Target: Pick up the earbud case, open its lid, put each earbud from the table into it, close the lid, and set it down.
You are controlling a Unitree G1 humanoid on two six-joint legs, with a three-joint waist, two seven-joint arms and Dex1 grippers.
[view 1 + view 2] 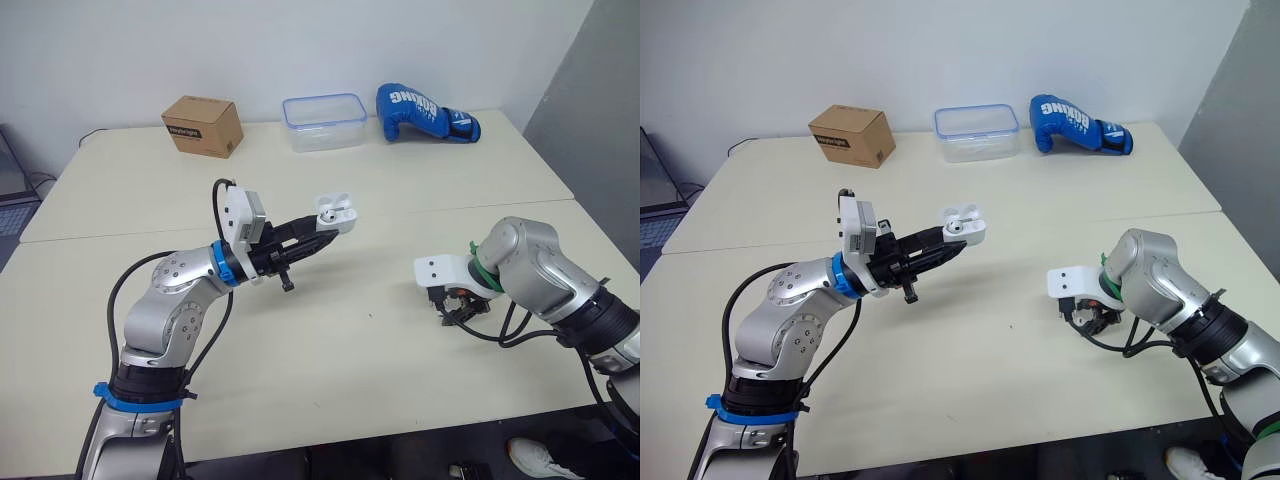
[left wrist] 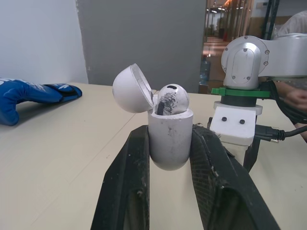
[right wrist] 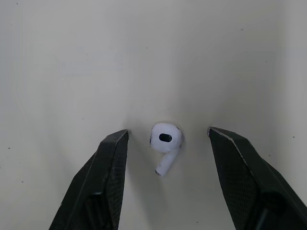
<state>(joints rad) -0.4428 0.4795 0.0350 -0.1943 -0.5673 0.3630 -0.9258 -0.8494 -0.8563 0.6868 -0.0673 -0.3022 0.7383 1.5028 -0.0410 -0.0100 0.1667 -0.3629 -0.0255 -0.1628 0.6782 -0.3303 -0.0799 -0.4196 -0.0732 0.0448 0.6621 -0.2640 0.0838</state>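
My left gripper (image 1: pixel 322 233) is shut on the white earbud case (image 2: pixel 170 135) and holds it above the table's middle. The case's lid (image 2: pixel 131 89) stands open, and one earbud (image 2: pixel 172 99) sits in it. My right gripper (image 3: pixel 167 136) points down at the table on the right, open, with its fingertips on either side of a white earbud (image 3: pixel 165 142) that lies on the table. In the eye views the right gripper (image 1: pixel 461 309) hides that earbud.
Along the far edge stand a brown cardboard box (image 1: pixel 203 125), a clear plastic container with a blue rim (image 1: pixel 323 121) and a blue boxing glove (image 1: pixel 425 112). A seam (image 1: pixel 110 235) runs across the cream table.
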